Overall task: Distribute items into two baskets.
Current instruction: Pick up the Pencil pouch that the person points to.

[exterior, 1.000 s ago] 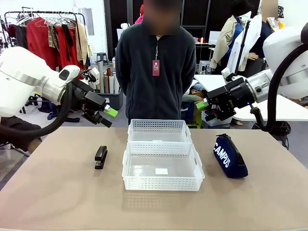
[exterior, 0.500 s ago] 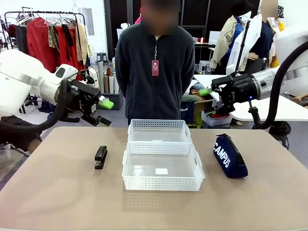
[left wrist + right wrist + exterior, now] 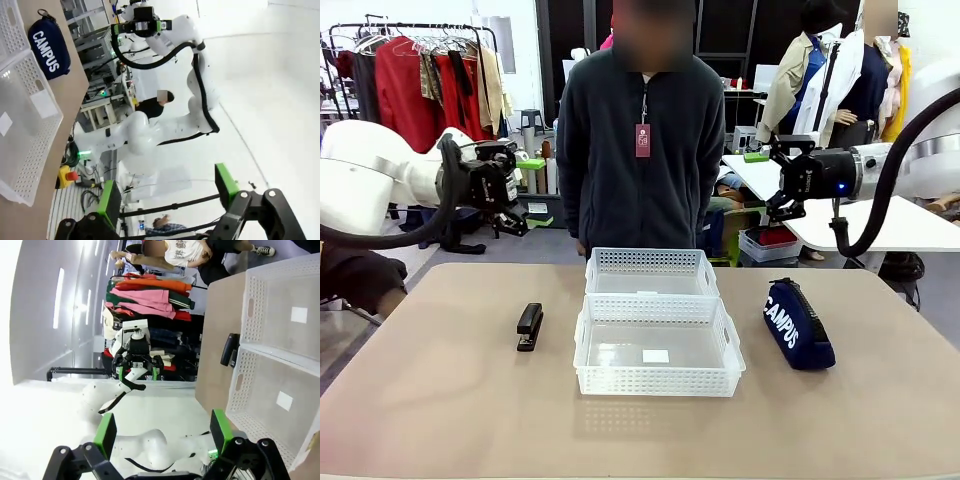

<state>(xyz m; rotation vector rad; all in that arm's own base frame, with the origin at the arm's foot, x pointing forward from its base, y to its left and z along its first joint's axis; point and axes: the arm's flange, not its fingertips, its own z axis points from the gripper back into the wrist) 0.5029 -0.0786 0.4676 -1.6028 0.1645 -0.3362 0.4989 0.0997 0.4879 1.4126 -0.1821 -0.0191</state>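
The black stapler [image 3: 529, 326] lies on the table left of the baskets; the right wrist view shows the stapler [image 3: 229, 350] too. Right of them lies the navy CAMPUS pouch [image 3: 798, 325], also visible as the pouch [image 3: 48, 47] in the left wrist view. The near basket [image 3: 658, 380] has a white label on its floor, and the far basket [image 3: 650, 262] touches it behind. Both hold nothing. My left gripper [image 3: 528, 192] [image 3: 168, 195] hangs open, high above the table's far left. My right gripper [image 3: 765, 185] [image 3: 162, 432] is open, high above the table's far right.
A person [image 3: 642, 150] stands at the far edge behind the baskets, arms hanging down. A clothes rack [image 3: 420, 80] is at the back left and a white table [image 3: 880, 225] at the back right. Bare tabletop [image 3: 440, 400] surrounds the baskets.
Both arms have risen and drawn back toward the sides, and the grippers have turned to point level toward each other. The stapler, pouch and baskets have not moved.
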